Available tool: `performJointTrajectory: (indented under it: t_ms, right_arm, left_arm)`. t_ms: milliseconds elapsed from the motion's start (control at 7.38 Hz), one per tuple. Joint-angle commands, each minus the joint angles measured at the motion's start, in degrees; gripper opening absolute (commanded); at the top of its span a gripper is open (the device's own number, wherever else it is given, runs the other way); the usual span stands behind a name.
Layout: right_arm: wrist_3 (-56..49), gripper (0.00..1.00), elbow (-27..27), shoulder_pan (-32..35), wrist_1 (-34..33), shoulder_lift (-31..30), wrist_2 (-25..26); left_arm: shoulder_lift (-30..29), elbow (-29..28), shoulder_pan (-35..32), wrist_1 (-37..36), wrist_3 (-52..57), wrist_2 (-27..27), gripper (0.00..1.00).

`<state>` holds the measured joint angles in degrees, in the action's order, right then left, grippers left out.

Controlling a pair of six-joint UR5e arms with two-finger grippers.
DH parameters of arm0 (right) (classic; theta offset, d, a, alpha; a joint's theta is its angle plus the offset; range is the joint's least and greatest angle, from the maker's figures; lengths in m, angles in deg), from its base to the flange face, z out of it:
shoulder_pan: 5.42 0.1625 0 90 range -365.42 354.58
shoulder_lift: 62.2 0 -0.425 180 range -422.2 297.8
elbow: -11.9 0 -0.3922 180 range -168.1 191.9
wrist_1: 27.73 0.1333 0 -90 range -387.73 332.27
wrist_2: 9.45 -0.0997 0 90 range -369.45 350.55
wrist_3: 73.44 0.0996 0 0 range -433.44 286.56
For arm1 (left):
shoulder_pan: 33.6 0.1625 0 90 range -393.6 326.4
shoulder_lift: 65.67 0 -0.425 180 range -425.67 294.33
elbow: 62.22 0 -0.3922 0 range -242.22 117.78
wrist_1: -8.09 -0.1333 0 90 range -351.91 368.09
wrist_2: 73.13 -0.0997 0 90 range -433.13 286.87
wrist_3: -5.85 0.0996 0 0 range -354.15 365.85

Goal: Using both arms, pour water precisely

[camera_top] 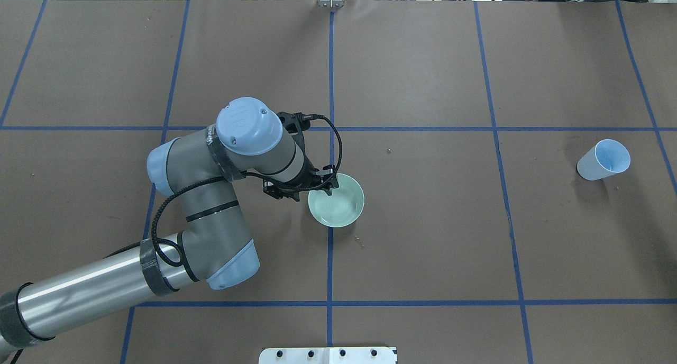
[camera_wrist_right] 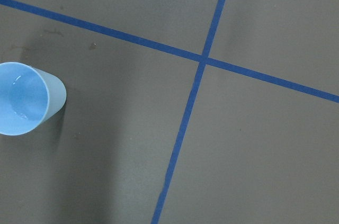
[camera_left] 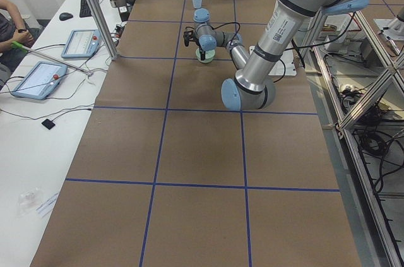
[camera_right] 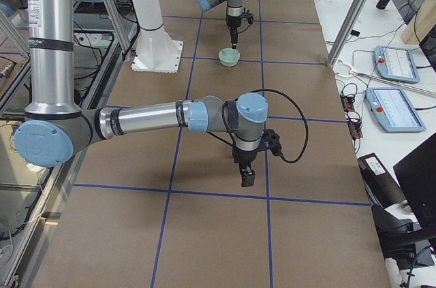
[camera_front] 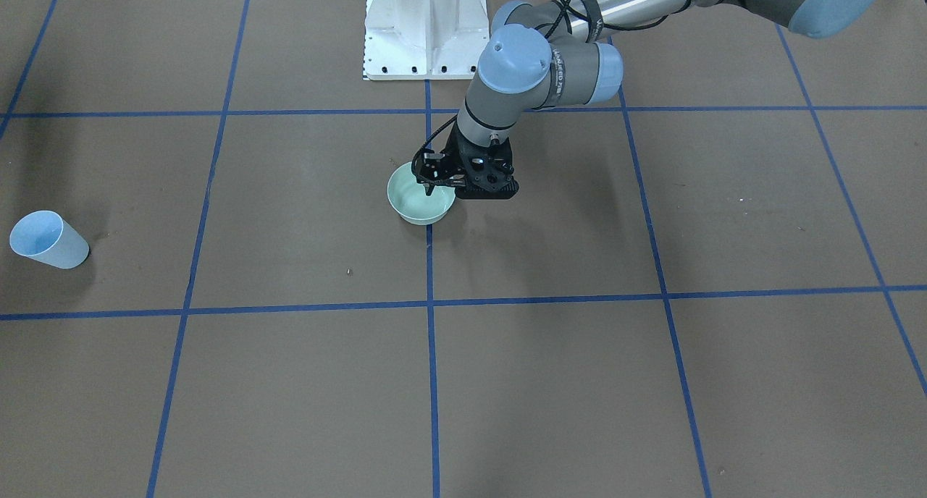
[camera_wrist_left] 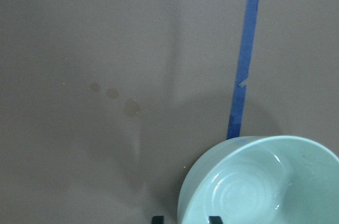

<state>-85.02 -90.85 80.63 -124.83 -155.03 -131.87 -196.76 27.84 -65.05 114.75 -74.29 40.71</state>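
The left gripper (camera_top: 328, 189) sets its black fingers apart astride the rim of a smooth, round, pale-green glazed bowl (camera_top: 344, 208). Well apart from the bowl is a tapered pale-blue cup (camera_top: 603, 160), with water (camera_wrist_right: 21, 112) glinting inside. The right gripper (camera_right: 246, 178) hangs far from the bowl, and I cannot tell whether it is parted or closed.

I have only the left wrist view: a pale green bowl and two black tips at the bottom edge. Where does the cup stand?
Observer: The blue cup stands far off on the robot's right side of the table, with nothing touching it.
Operator: Is there something inside it?
Observer: Yes. The right wrist view looks down into it, and small whitish glints show the water, a little only, low inside.
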Motion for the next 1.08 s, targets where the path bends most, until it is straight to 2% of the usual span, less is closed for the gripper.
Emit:
performJointTrajectory:
  t_ms: [0, 271, 407, 542, 678, 949]
  right_arm:
    - [0.0, 0.99, 0.0, -1.0, 2.2, -0.1, 13.0]
    - [0.0, 0.99, 0.1, -4.1, 2.2, -0.2, 27.9]
    - [0.4, 0.99, 0.3, -4.2, 2.2, -0.2, 30.2]
    - [0.7, 0.99, 1.0, -4.2, 2.2, -0.1, 29.8]
    - [0.6, 1.00, 2.5, -4.1, 3.4, 0.2, 26.6]
    - [0.1, 1.00, 6.0, 0.3, 7.2, 0.1, 19.1]
  left_arm:
    - [0.4, 3.8, -3.4, -2.1, 0.3, 0.0, 0.99]
    - [0.5, 6.5, -4.6, -5.8, 0.4, -0.3, 0.99]
    - [0.5, 9.4, -4.8, -9.0, 0.4, -0.3, 0.99]
    - [0.0, 11.9, -4.8, -13.2, 0.6, -0.3, 0.99]
    - [0.0, 12.6, -4.9, -13.8, 0.7, -0.3, 0.99]
    - [0.4, 12.9, -5.2, -13.9, 1.7, -0.2, 0.99]
